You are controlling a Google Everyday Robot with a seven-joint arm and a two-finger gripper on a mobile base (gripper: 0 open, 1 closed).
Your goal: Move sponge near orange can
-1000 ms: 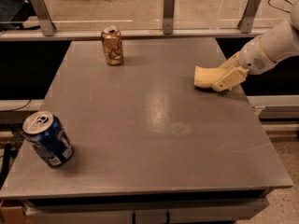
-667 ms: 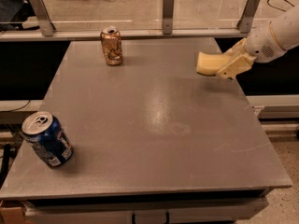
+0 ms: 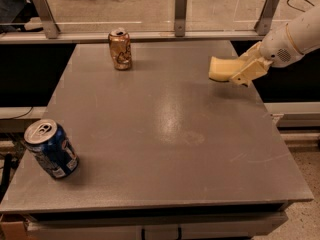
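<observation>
Gripper (image 3: 239,73) at far right of table (image 3: 165,184), clamped on sponge (image 3: 219,68), held just above the surface. Orange can (image 3: 120,49) upright at far left, well apart. Blue can (image 3: 51,149) at near left corner.

Hand (image 3: 241,72) has lifted sponge (image 3: 220,68) above table's (image 3: 150,134) right side.
</observation>
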